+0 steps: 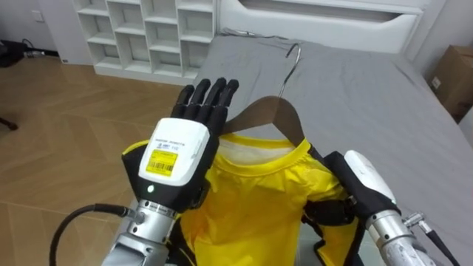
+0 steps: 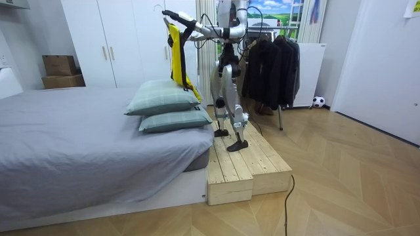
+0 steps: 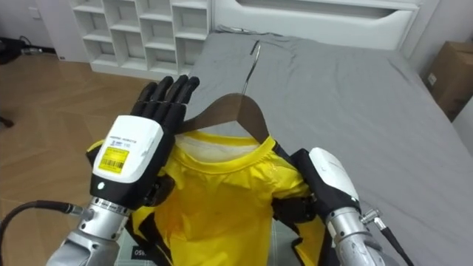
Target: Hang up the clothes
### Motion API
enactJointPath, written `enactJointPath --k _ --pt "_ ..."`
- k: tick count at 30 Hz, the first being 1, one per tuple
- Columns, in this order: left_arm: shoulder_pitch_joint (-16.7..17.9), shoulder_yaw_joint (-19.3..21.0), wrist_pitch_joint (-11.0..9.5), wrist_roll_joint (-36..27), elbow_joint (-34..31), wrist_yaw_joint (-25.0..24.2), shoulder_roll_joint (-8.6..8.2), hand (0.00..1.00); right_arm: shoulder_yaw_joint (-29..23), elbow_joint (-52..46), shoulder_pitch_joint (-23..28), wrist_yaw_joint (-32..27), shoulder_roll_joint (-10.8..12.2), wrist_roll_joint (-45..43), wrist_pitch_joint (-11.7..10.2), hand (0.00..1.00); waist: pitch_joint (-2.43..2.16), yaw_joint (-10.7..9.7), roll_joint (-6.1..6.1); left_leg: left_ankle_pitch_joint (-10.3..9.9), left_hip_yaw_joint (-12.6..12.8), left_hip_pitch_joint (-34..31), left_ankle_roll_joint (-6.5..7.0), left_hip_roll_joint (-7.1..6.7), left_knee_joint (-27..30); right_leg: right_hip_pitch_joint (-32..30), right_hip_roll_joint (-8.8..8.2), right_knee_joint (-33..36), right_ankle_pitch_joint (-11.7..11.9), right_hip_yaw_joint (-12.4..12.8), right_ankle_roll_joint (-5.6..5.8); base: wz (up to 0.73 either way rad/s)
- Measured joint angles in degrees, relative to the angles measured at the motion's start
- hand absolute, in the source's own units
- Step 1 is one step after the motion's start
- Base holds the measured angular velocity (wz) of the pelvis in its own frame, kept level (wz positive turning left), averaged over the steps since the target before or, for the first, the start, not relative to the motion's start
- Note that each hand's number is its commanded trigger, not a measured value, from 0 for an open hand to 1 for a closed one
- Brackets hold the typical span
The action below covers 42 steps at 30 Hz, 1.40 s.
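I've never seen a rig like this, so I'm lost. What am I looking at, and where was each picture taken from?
This is a humanoid robot on two legs, doing housework. Two pictures come from the camera eyes in its head, looking down past its own arms; the third is from a camera standing in the room. There it stands on a wooden platform beside a bed, with a rack of dark clothes behind it. It holds up a yellow shirt on a wooden hanger. Its left hand lies with straight fingers against the hanger; its right hand is partly hidden by the shirt.
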Motion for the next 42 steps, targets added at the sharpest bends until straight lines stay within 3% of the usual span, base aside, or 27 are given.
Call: enactJointPath --k 8,18,25,32,42 --pt "0.0 0.07 -1.51 -0.27 -0.42 0.08 -0.64 0.0 -2.92 0.4 0.03 0.01 -0.6 0.4 -0.02 1.0 -0.1 -1.38 -0.05 0.0 0.01 -0.03 0.0 -0.03 0.1 0.01 0.0 -0.05 0.0 0.03 0.0 0.0" --pt "0.02 0.09 -1.6 -0.26 -0.43 0.21 -0.74 0.0 -3.56 3.38 0.25 -0.26 -1.66 0.36 -0.02 1.0 -0.45 -2.09 -0.16 0.01 0.12 0.31 0.0 -0.01 0.16 0.31 -0.02 0.11 0.01 0.13 -0.01 0.0" --pt "0.03 1.94 -1.8 -0.32 -0.43 0.29 -0.75 0.0 -8.88 4.58 0.07 -2.17 -2.12 0.32 -0.08 1.0 -0.45 -2.25 -0.17 0.02 0.17 0.46 0.01 0.0 0.27 0.46 -0.01 0.11 0.01 0.31 -0.01 0.0" --pt "0.02 2.25 -1.91 -2.49 -0.43 0.61 -0.78 0.0 -9.07 4.56 0.07 -5.16 -4.03 0.32 -0.08 1.0 -0.45 -2.5 -0.17 0.02 0.38 0.43 0.01 -0.03 0.25 0.23 0.07 0.15 0.0 0.98 -0.01 0.0" --pt "0.03 3.61 -1.89 -7.07 -0.44 0.77 0.09 0.0 -9.32 4.59 0.06 -5.35 -4.55 0.38 -0.05 1.0 -0.42 -2.63 -0.15 0.01 0.55 0.45 0.01 -0.04 0.18 0.07 0.12 0.17 0.0 1.48 -0.01 0.0"
